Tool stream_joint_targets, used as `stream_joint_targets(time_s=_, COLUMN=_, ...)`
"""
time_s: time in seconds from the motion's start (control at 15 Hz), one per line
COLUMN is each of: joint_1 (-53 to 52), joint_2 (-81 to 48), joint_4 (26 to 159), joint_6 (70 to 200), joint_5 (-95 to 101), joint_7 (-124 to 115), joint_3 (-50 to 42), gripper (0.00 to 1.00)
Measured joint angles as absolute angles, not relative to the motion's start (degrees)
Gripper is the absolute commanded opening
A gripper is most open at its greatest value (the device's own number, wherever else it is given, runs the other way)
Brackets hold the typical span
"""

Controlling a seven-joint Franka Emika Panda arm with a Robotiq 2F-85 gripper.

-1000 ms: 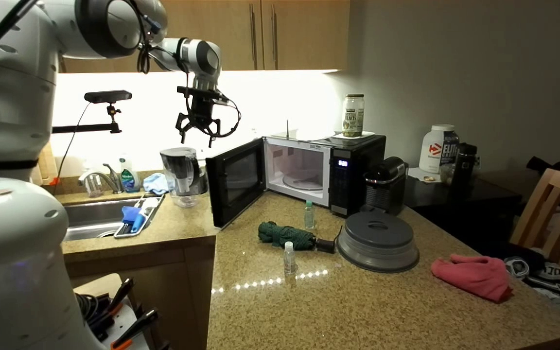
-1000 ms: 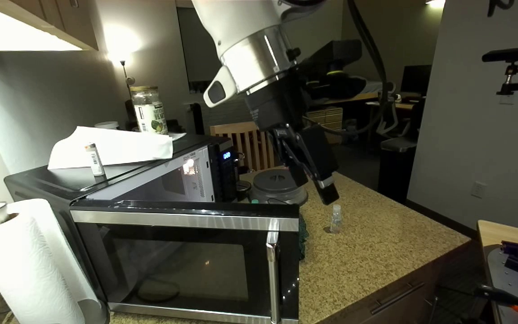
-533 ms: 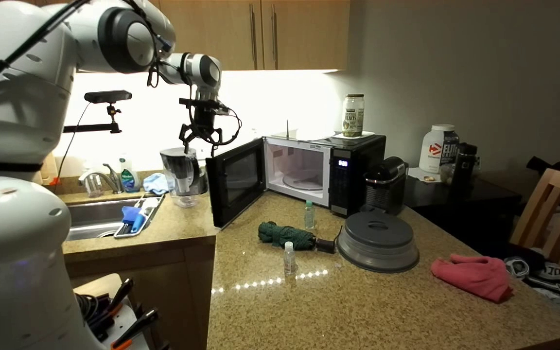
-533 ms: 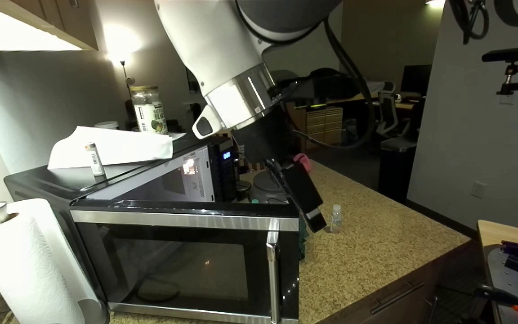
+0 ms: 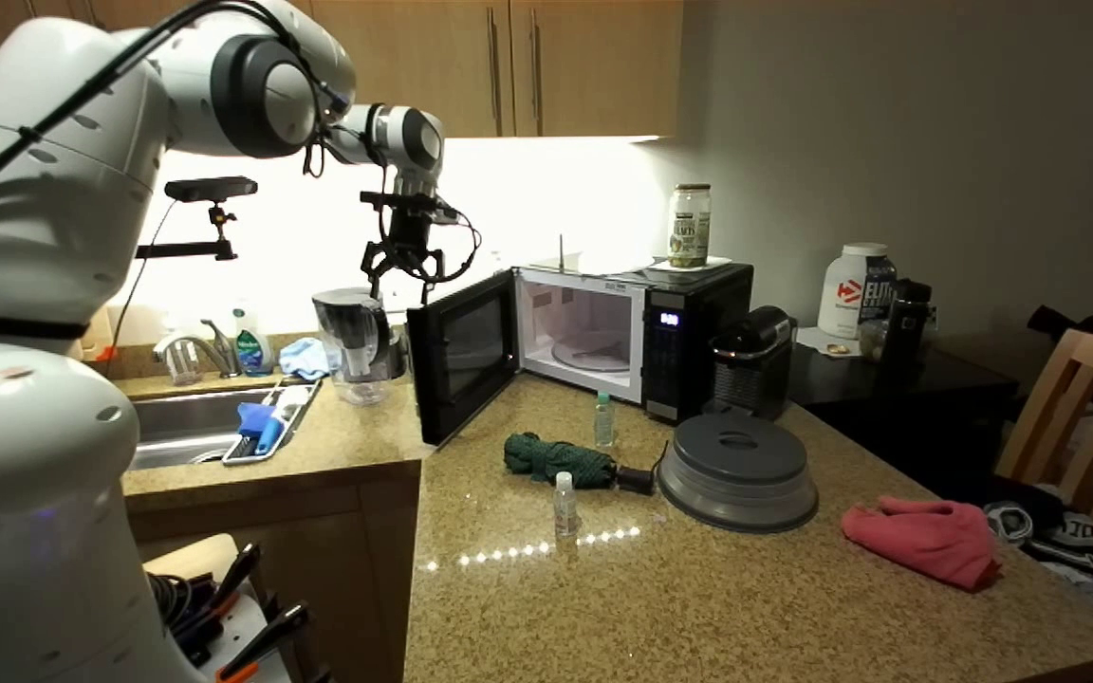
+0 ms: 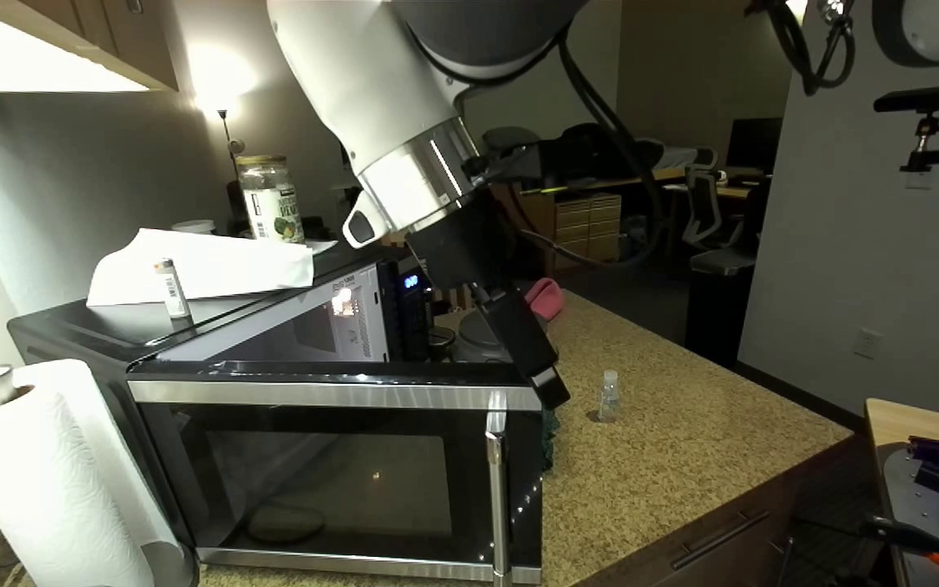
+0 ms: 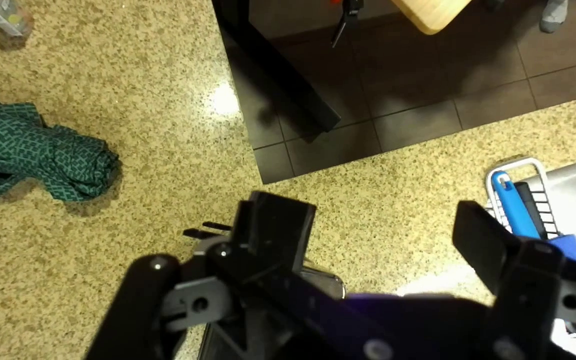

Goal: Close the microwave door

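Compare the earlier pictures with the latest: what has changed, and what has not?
The gripper has come down and shifted toward the microwave, open, with nothing taken hold of or let go. The door has swung slightly toward closed. The umbrella, lid and pink cloth stayed put.

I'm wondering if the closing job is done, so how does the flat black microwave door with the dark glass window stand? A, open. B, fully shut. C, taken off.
A, since an exterior view shows the flat black microwave door angled out from the boxy black microwave, its pale interior in sight.
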State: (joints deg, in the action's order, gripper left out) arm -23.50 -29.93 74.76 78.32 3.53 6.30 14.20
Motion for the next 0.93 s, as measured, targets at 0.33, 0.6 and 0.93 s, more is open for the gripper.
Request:
stream_joint_targets(time_s=0.33, joint_1=-23.5, joint_2=-30.4, joint_4=73.8, joint_6=78.1, joint_5=4.1, joint_7=6.2, joint_3=12.9, gripper=1.0)
stream_joint_targets(time_s=0.6, joint_1=-23.4, joint_2=-30.4, joint_4=73.4, joint_6=78.1, joint_5=4.7, joint_7=6.2, joint_3=12.0, gripper=1.0)
stream_joint_targets(time_s=0.93, joint_1=-23.2, joint_2=-29.6, joint_4=71.7, joint_6=77.5, joint_5=4.8, joint_7=6.2, joint_3=11.8, gripper=1.0)
